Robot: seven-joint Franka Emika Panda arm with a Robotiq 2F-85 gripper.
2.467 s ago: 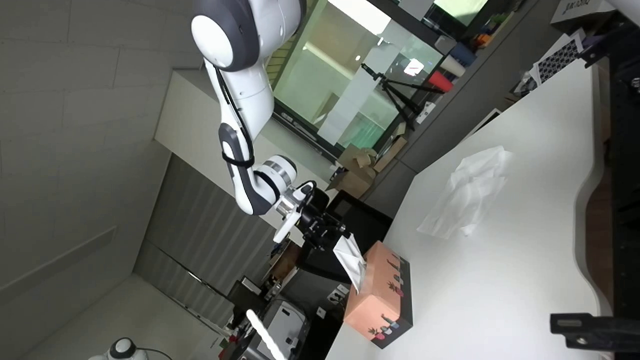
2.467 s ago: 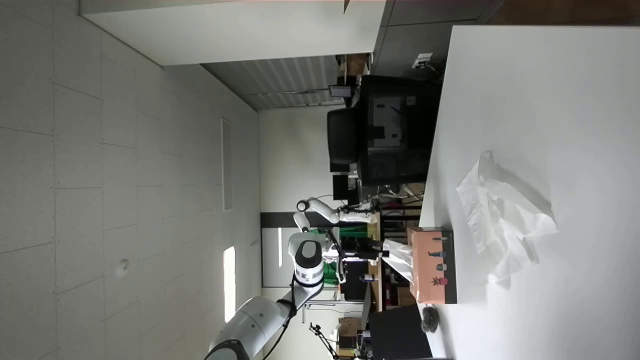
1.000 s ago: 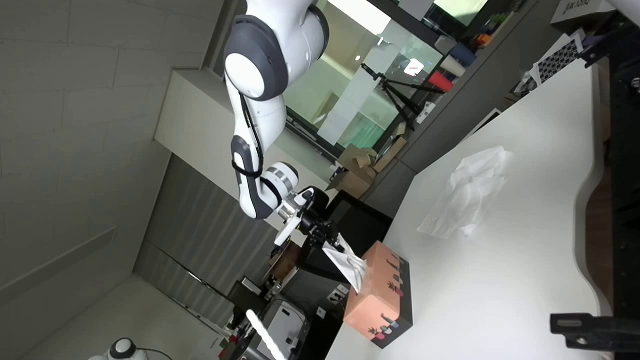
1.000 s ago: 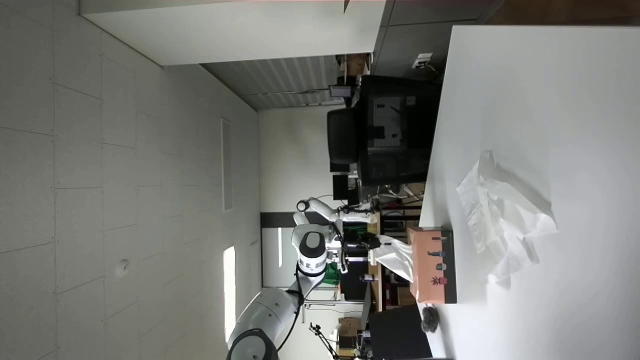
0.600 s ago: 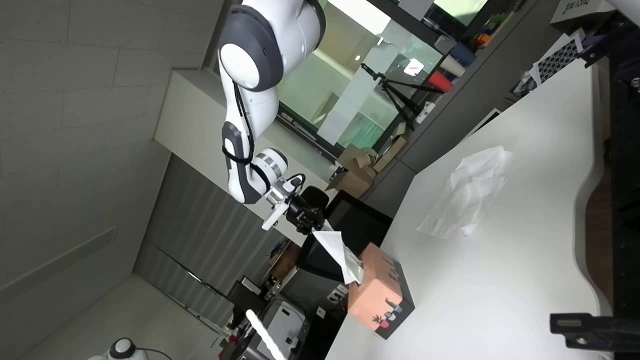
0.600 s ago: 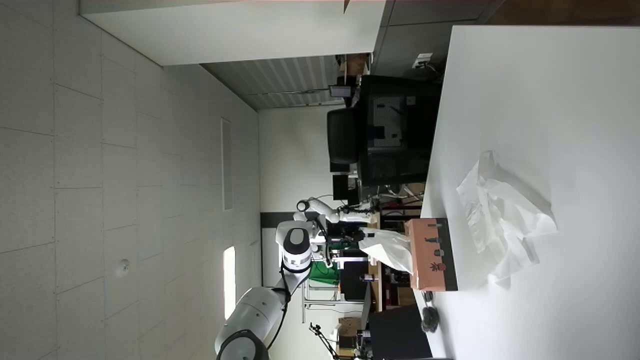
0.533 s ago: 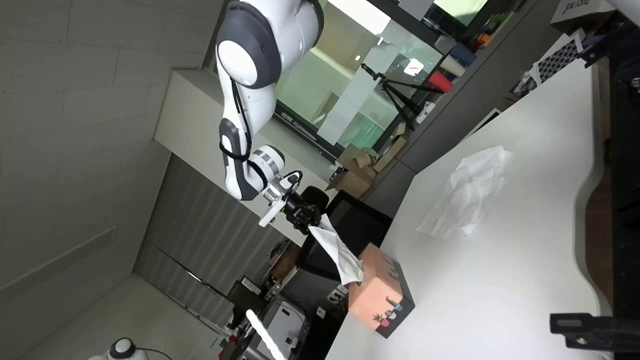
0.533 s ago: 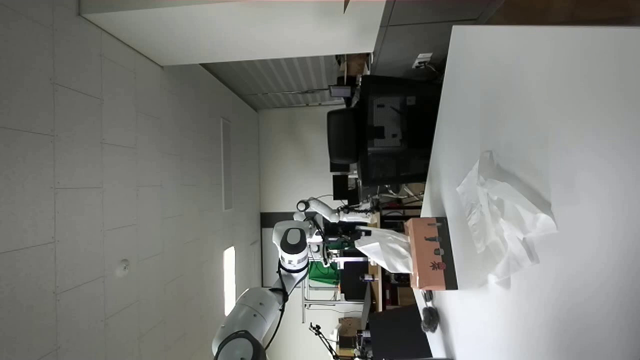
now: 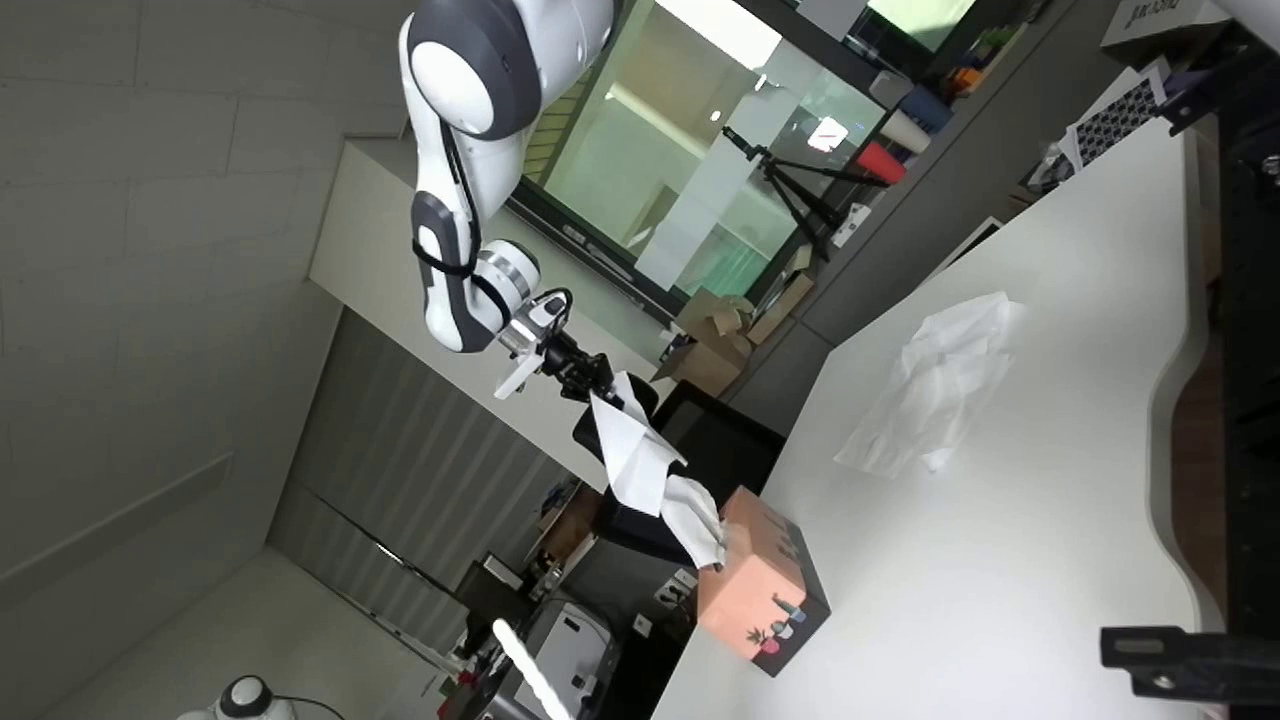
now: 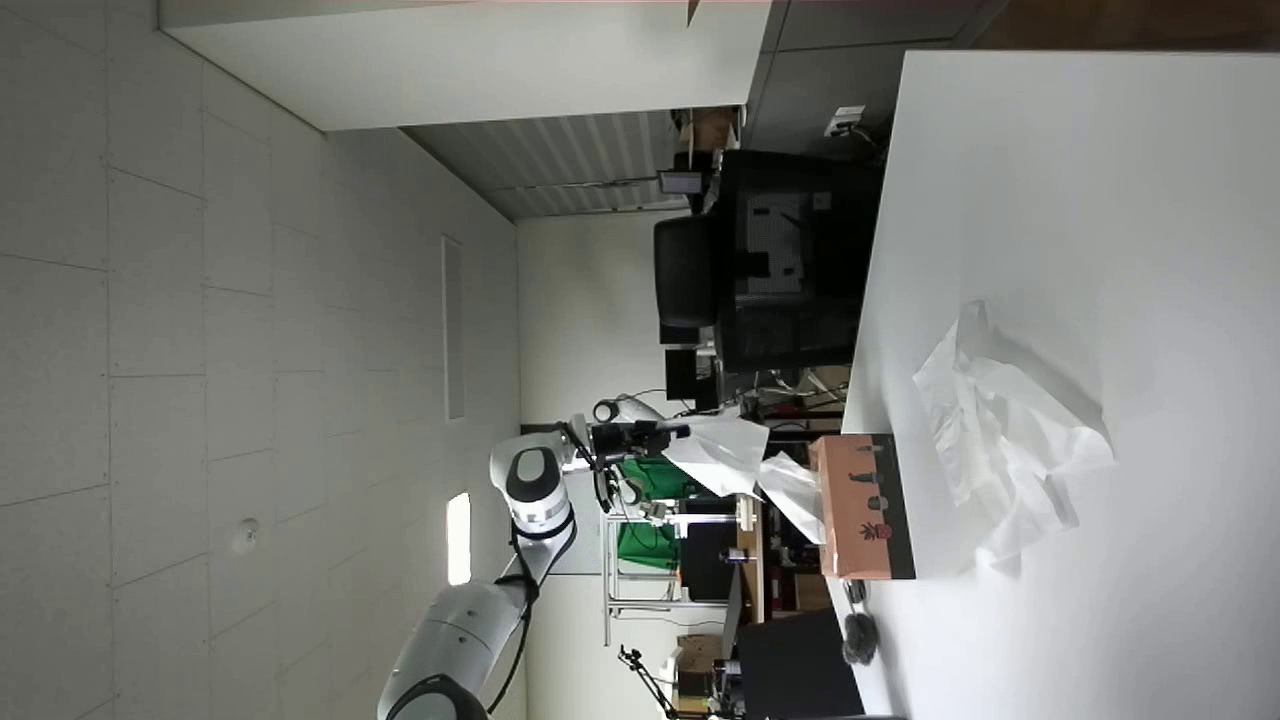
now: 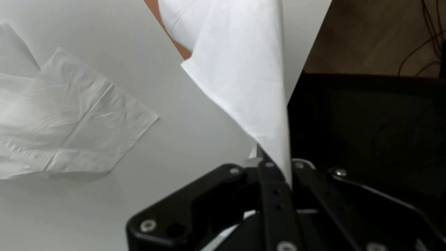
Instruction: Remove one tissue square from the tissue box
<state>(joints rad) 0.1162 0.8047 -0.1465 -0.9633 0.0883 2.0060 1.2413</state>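
The gripper [image 10: 680, 433] pinches the top tissue [image 9: 635, 458] above the box [image 9: 750, 590], from which a second tissue [image 9: 693, 512] pokes out. The box stands near an edge of the table [image 10: 1050, 180], apart from the loose tissue [image 10: 1010, 430]; the table runs on past both.

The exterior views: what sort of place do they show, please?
Probably a robotics lab, perhaps in an office: a second robot arm shows in the background, with a black tripod and a black office chair in view.
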